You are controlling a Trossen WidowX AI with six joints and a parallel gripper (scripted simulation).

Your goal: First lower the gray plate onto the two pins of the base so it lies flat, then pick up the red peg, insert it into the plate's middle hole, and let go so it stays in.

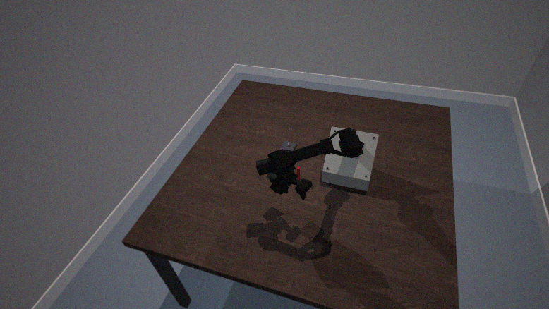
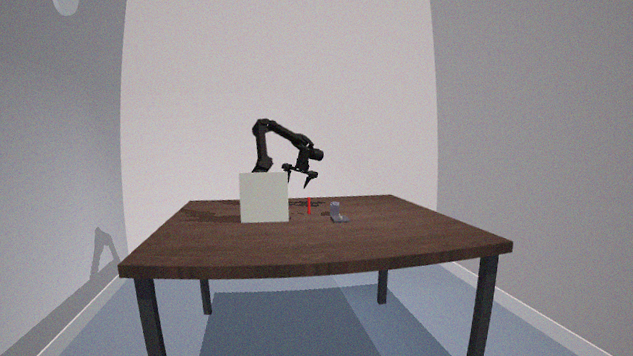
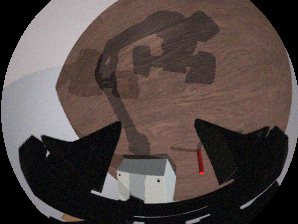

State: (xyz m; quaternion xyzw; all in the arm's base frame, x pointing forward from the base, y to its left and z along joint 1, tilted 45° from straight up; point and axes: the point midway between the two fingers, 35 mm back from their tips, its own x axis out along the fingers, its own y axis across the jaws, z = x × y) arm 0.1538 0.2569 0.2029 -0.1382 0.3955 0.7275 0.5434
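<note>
"Pincer (image 1: 293, 195) (image 2: 297, 184) (image 3: 158, 123) first: how does it stand?"

"Wide open, with nothing between its fingers. It hangs above the worktop (image 1: 230, 153) (image 2: 379, 261) (image 3: 240, 75), with the pale box (image 1: 345, 182) (image 2: 264, 196) (image 3: 160, 190) below and off to its left in the exterior view."

"And the red peg (image 1: 298, 172) (image 2: 309, 205) (image 3: 201, 161)?"

"Upright, lower than the pincer and slightly to its right in the exterior view. From the wrist it shows between the fingers, nearer the right-hand one, but well beyond their tips."

"So is it going for the peg?"

"Not by rights. What I take to be the gray plate (image 2: 335, 208) stands upright, farther right of the pincer and below it in the exterior view. Just beside it lies a flat gray piece, probably the base (image 1: 288, 145) (image 2: 340, 220). Seating the plate still comes first, so I judge this to be the approach to it."

"Can you see the plate's holes?"

"No, the arm gets in the way from above, and the wrist view doesn't show them."

"What does the next move need?"

"Travel toward the plate at this height, clear of the peg, then turn the fingers to straddle it and come down before closing. Dropping too soon could knock the peg over"
</note>
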